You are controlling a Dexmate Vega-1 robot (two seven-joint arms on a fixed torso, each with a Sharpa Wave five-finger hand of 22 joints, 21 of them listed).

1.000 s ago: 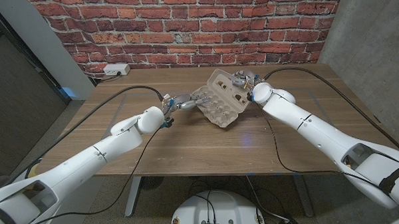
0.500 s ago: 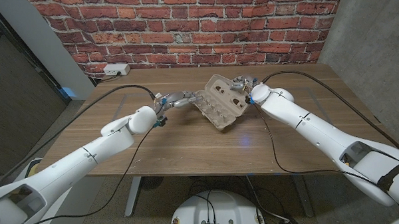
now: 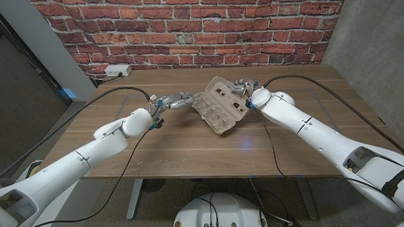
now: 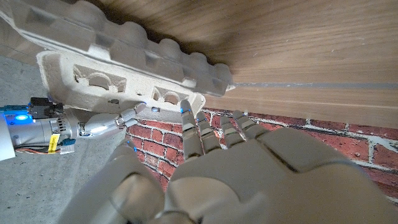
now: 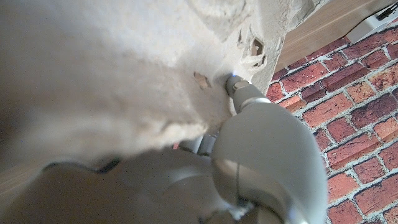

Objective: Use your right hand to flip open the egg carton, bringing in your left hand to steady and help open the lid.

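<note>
At table centre, toward 12 o'clock, the egg carton point(image 3: 220, 105) has shifted slightly left since a second ago, still tilted and partly open. Right hand point(image 3: 243, 88) keeps its fingers clamped on the lid at 2 o'clock. Left hand point(image 3: 177, 101), fingers apart, has drawn back left to the carton's 9 o'clock end.

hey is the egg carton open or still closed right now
Clearly open. The egg carton is tilted up off the table, right hand gripping its far edge; its egg cups show.
</note>
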